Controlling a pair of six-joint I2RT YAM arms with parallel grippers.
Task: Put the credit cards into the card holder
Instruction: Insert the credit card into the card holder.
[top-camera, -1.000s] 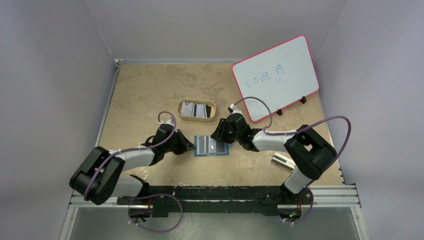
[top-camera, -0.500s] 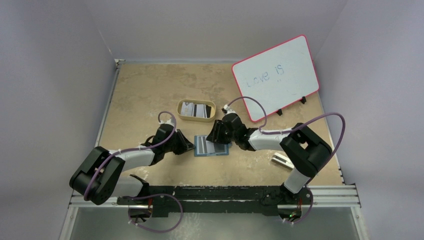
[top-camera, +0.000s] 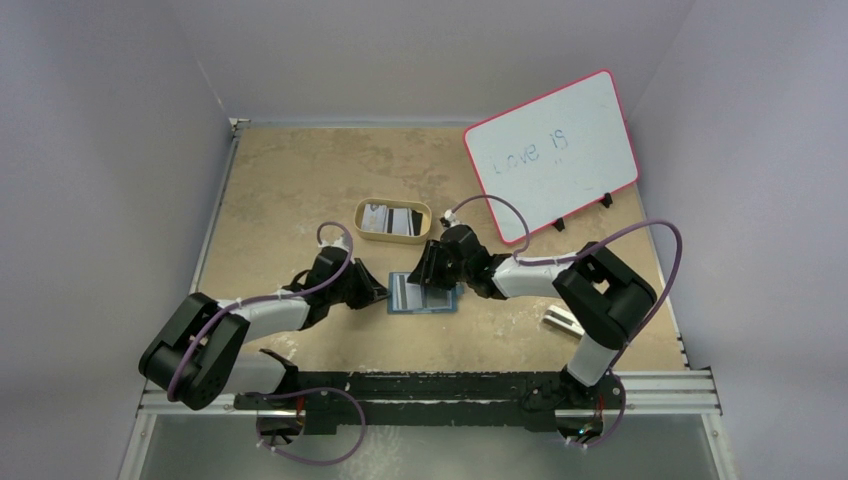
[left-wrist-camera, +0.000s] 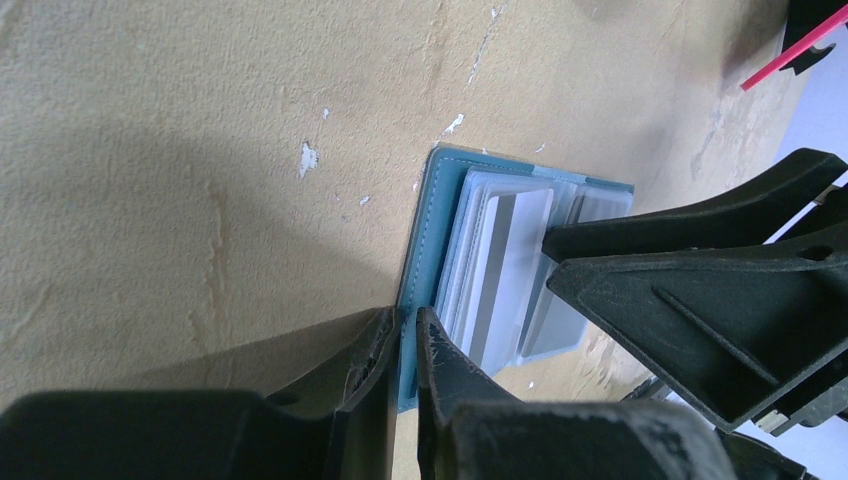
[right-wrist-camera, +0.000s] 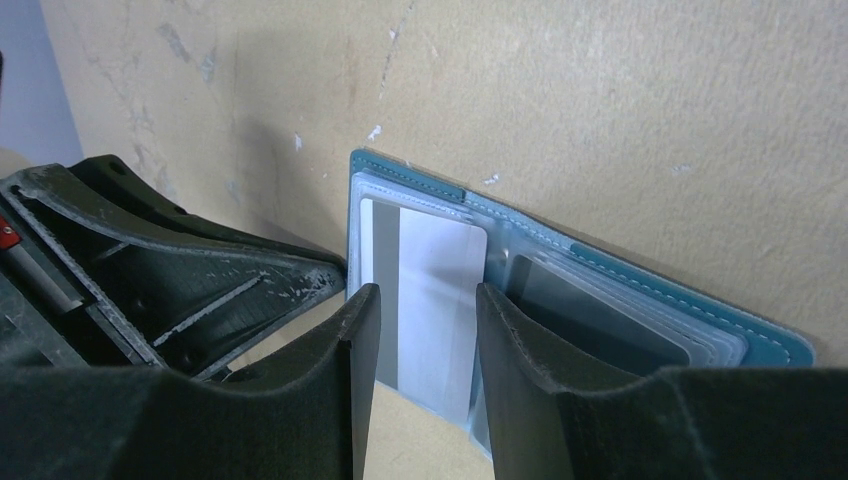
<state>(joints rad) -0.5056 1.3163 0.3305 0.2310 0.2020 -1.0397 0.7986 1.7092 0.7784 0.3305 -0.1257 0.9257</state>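
Observation:
The teal card holder (top-camera: 440, 303) lies open on the table between both arms. My left gripper (left-wrist-camera: 408, 318) is shut on the holder's near left edge (left-wrist-camera: 438, 200). A pale credit card (right-wrist-camera: 440, 290) with a grey stripe lies on the holder's left half, partly in a clear sleeve. My right gripper (right-wrist-camera: 425, 300) hangs just over this card, open, its fingers astride it. In the right half a dark card (right-wrist-camera: 600, 320) sits under clear sleeves, against the teal cover (right-wrist-camera: 775, 345). From above, my left gripper (top-camera: 380, 293) and right gripper (top-camera: 430, 278) flank the holder.
A tan oval tray (top-camera: 360, 212) behind the holder has more cards (top-camera: 392, 220) in it. A red-framed whiteboard (top-camera: 555, 150) leans at the back right. A white block (top-camera: 563, 320) lies by the right arm's base.
My right gripper has slid left over the holder and its jaws have narrowed a little. The left gripper and the holder have stayed put.

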